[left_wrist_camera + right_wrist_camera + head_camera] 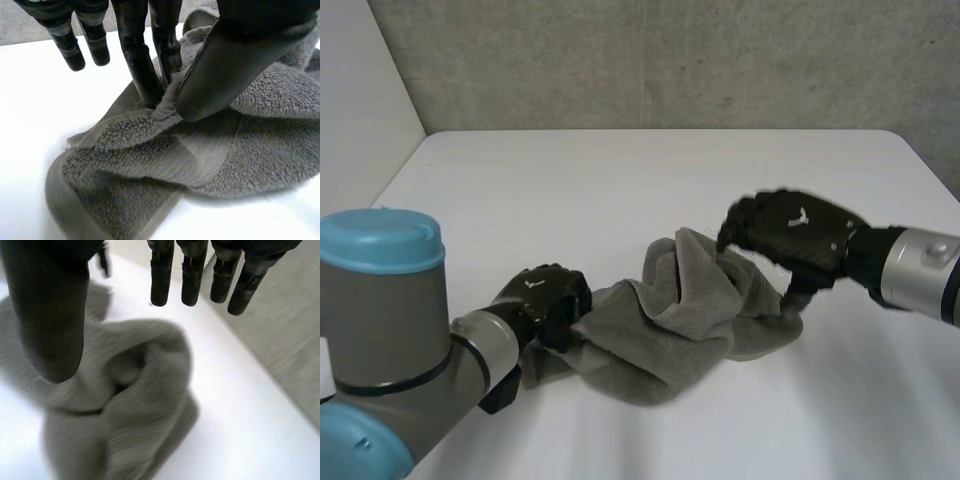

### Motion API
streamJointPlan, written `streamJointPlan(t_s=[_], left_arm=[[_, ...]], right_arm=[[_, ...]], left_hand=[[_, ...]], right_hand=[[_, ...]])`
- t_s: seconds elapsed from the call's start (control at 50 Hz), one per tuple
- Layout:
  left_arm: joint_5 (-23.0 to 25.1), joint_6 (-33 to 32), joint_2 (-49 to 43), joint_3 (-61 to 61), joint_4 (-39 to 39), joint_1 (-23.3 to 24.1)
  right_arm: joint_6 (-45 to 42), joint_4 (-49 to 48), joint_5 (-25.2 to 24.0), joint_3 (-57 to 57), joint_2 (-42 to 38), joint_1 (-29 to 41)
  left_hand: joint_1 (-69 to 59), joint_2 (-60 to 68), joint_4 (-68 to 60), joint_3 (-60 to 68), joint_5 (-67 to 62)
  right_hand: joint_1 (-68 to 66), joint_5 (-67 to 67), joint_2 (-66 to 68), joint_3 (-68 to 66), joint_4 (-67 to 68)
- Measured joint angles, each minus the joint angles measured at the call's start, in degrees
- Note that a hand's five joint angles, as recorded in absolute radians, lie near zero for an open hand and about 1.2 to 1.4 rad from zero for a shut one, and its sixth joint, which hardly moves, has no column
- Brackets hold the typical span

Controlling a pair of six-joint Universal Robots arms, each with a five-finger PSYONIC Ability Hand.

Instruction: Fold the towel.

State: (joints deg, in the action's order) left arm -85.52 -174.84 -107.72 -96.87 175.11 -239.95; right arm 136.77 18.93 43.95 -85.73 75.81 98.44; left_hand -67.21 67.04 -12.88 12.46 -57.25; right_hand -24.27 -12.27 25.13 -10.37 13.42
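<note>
A grey towel (680, 325) lies crumpled in a heap at the middle of the white table (620, 180). My left hand (542, 297) is at the heap's left end. In the left wrist view its thumb (220, 70) and two fingers (145, 75) pinch a raised fold of the towel (260, 150), while the other fingers hang straight off the cloth. My right hand (790, 232) hovers over the towel's right end. Seen from the right wrist, its fingers (162, 275) are straight and spread away from the thumb, and the towel (135, 405) bunches loose beneath them.
A grey concrete wall (670, 60) rises behind the table's far edge. Bare white tabletop stretches beyond the towel and along both sides. The left arm's grey joint with its blue cap (380, 290) stands near the front left.
</note>
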Motion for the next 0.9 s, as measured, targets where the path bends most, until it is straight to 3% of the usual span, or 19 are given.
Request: streamJointPlan(t_s=[0.16,0.24,0.28,0.46,0.64,0.78,0.9], left_arm=[[-0.3,-0.6,3.8,-3.2,0.0,-0.2],[-0.3,-1.8,4.8,-3.9,0.0,-0.1],[-0.4,-2.5,5.2,-3.8,-0.1,0.0],[0.0,-3.9,5.0,-0.3,0.0,0.4],[1.1,-3.9,-1.4,10.5,-0.6,0.6],[5.8,-3.9,-12.1,22.1,-5.6,0.0],[9.8,-5.1,-19.9,29.3,-10.2,-0.4]], right_arm=[[7.7,-12.4,0.8,-0.3,1.7,3.6],[8.4,-16.9,2.3,1.2,-1.3,7.3],[8.2,-18.1,3.1,3.0,-4.0,9.1],[4.5,-15.9,4.0,13.4,-15.7,12.6],[-10.0,-4.2,7.9,24.3,-26.4,13.8],[-19.6,3.0,13.2,26.0,-29.5,13.9],[-19.7,5.0,13.4,22.1,-26.5,13.3]], left_hand=[[18.0,-17.7,0.0,0.0,17.4],[45.2,-46.1,0.0,0.0,47.0],[50.4,-52.4,0.0,0.0,53.7],[50.5,-52.8,0.0,0.0,54.1],[50.5,-52.8,0.0,0.0,54.1],[50.5,-52.8,0.0,0.0,54.0],[50.5,-52.7,0.0,0.0,53.0]], right_hand=[[0.0,0.0,0.0,0.0,0.0],[0.0,0.0,0.0,0.0,0.0],[0.0,0.0,0.0,0.0,0.0],[0.0,-0.1,0.0,0.0,0.0],[-0.2,-2.0,0.1,0.0,0.0],[-17.3,-19.4,16.3,0.0,0.0],[-33.8,-36.2,32.2,0.0,0.0]])
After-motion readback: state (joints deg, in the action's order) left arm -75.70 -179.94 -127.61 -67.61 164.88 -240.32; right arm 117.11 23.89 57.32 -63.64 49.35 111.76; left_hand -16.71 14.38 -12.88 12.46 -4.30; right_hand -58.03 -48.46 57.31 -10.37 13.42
